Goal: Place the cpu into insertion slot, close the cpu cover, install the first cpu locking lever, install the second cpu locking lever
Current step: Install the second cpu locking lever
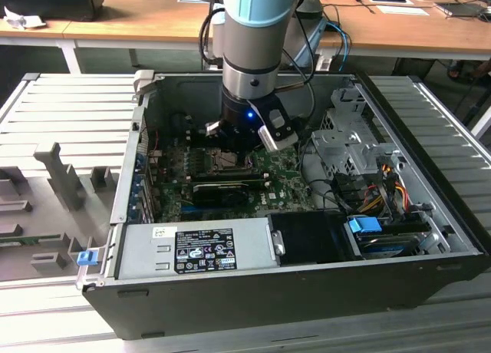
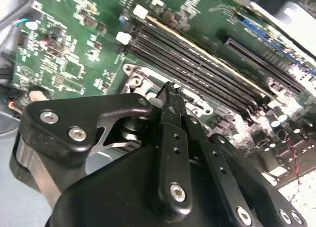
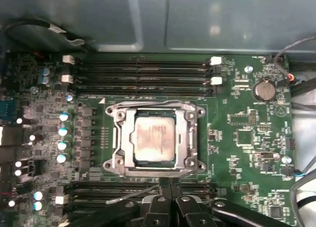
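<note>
The cpu (image 3: 154, 138), a dull silver square, lies in the insertion slot (image 3: 114, 144) on the green motherboard. The cpu cover (image 3: 128, 137), a silver frame, lies flat around the chip. One thin metal lever (image 3: 153, 104) runs along the socket's edge by the memory slots. Another thin lever (image 3: 132, 196) slants away from the opposite edge toward my fingers. My gripper (image 3: 168, 183) is shut, its black tips right at that edge of the socket. In the second wrist view the gripper (image 2: 170, 89) tips meet over a socket edge (image 2: 132, 80). In the exterior view the arm's wrist (image 1: 249, 115) stands over the board.
Black memory slots (image 3: 138, 71) run along both sides of the socket. A long black card (image 1: 222, 186) lies close to the socket. The case walls (image 1: 130, 169), the power supply (image 1: 196, 249) and a drive cage with cables (image 1: 357, 150) hem in the board.
</note>
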Controlling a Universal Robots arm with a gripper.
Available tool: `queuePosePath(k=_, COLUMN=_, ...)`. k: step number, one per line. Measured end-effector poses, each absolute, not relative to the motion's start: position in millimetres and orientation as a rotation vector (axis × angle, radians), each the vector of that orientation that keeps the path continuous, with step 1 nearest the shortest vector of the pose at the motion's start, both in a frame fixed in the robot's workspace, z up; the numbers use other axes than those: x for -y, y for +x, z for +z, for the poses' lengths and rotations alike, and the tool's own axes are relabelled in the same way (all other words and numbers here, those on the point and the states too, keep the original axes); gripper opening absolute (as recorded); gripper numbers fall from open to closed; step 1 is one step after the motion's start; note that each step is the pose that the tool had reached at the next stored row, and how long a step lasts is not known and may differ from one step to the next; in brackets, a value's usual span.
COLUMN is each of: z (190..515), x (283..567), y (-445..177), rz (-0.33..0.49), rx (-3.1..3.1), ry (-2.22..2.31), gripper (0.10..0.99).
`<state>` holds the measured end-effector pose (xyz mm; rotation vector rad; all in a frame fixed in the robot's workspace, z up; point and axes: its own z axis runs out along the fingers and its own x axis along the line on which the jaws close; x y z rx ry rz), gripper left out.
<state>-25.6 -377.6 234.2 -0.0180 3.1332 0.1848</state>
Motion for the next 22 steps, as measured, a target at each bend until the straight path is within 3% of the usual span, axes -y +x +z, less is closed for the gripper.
queuePosePath(k=22, z=216.5, x=383.4, y=-64.8, rz=0.235, rx=-3.132, ry=-0.181, gripper=0.106)
